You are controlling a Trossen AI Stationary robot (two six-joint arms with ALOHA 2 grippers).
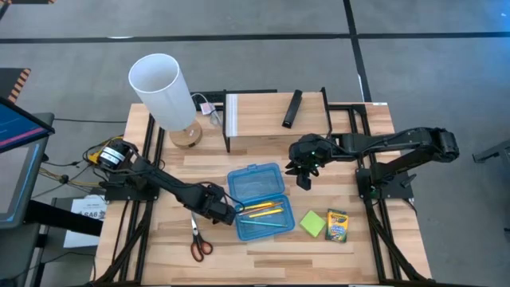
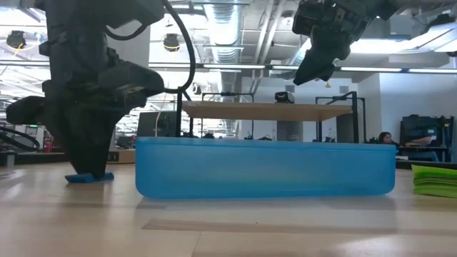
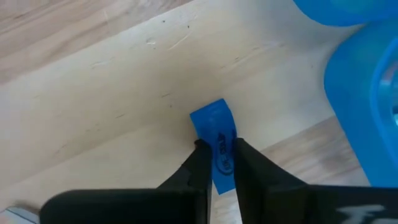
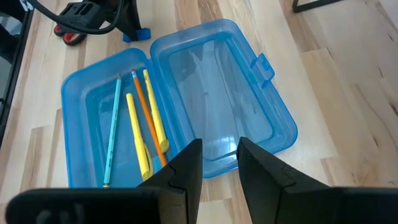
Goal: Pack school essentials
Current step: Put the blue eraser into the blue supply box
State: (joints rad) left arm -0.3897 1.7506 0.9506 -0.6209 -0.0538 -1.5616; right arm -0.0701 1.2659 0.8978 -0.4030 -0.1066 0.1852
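Left wrist view is the only one that shows the grip clearly: left gripper fingers pinched on the small blue eraser, which lies flat on bare wood, dark print on its top face. In the high view that spot is covered by the arm, with the left gripper at lower centre-left, just left of the case. The low view shows the eraser as a thin blue sliver on the table under the dark gripper, left of the case wall.

Right gripper hangs above the table, right of centre in the high view, upper right in the low view. Fingers spread part way, nothing between them; its wrist view looks down past them into the open case.

The right wrist view gives the case contents: hinged clear-blue box, both halves open. One half holds yellow pencils, an orange pencil and a light blue pen lying side by side. Other half holds nothing.

High view: red-handled scissors at lower left of the case, green sticky pad and crayon box at lower right, on the table outside it. The low view catches just the pad edge at far right.
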